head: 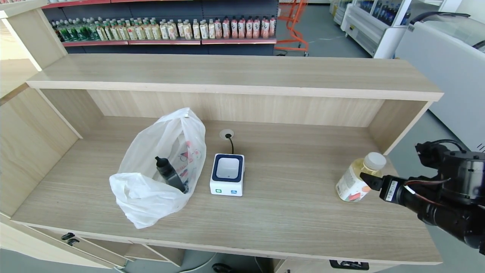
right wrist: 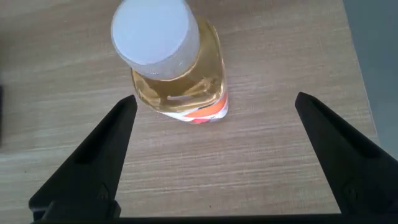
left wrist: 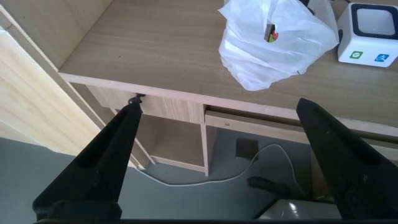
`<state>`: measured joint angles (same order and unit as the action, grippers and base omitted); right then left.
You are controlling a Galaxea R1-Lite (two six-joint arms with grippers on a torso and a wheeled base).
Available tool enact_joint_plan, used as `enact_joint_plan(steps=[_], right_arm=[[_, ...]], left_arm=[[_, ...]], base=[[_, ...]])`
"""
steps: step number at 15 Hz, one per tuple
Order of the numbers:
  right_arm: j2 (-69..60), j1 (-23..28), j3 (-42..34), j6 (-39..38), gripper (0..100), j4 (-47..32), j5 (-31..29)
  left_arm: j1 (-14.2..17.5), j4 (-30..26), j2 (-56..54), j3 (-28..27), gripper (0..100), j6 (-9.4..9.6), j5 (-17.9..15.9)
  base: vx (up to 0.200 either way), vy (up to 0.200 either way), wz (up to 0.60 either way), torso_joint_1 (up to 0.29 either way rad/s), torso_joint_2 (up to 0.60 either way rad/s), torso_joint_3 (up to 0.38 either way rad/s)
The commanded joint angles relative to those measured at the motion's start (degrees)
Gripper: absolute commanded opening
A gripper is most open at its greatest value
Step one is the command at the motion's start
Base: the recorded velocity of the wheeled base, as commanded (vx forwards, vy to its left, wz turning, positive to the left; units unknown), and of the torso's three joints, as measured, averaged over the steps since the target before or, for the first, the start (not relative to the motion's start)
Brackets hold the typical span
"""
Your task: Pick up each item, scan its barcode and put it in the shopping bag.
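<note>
1. Head view:
   - the shopping bag (head: 159, 170) stands open on the counter (head: 288, 212), just beside the scanner (head: 227, 174) on its left
   - a dark bottle (head: 169, 174) leans inside the bag, so I judge one item already bagged; whether it was scanned cannot be told
   - the scanner sits mid-counter, window up, nothing over it
   - a yellow drink bottle (head: 358, 178) with a white cap stands upright near the counter's right end, well apart from scanner and bag
   - the right gripper (head: 369, 180) sits close against the bottle's right side, one fingertip at label height; contact cannot be judged from this angle

2. Left wrist view:
   - the left gripper (left wrist: 219, 106) has its fingers spread wide and holds nothing
   - it hangs out past the counter's front edge, over the floor, with the bag on the counter beyond it
   - I read this arm as idle in the present step

3. Right wrist view:
   - the right pincer's fingers are spread wide, one to each side
   - the yellow bottle stands on the counter ahead of them, in line with the gap, touching neither finger, so it is not yet gripped
   - left to do, as I judge it: close on this bottle, lift it, show its barcode to the scanner, drop it in the bag
   - no other loose item is seen on the counter, so this is likely the last one
</note>
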<state>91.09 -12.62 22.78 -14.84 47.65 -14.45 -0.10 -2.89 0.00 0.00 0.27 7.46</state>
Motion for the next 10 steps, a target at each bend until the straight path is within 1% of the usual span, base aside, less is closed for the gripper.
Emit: enact_joint_plan(steps=[1, 6, 10], right_arm=[[9.02, -2.76, 0.42, 1.04, 100, 4.64, -0.32], [17.02, -3.47, 0.59, 2.53, 100, 15.72, -0.94], [21.32, -4.7, 2.18, 2.71, 100, 20.99, -0.67]], left_arm=[[0.01, -0.01, 0.0, 0.0, 100, 0.0, 0.01], [0.01, -0.01, 0.0, 0.0, 100, 0.0, 0.01], [0.01, -0.01, 0.0, 0.0, 100, 0.0, 0.01]], base=[[0.0, 0.0, 0.0, 0.0, 0.0, 0.0], [0.0, 0.0, 0.0, 0.0, 0.0, 0.0], [0.0, 0.0, 0.0, 0.0, 0.0, 0.0]])
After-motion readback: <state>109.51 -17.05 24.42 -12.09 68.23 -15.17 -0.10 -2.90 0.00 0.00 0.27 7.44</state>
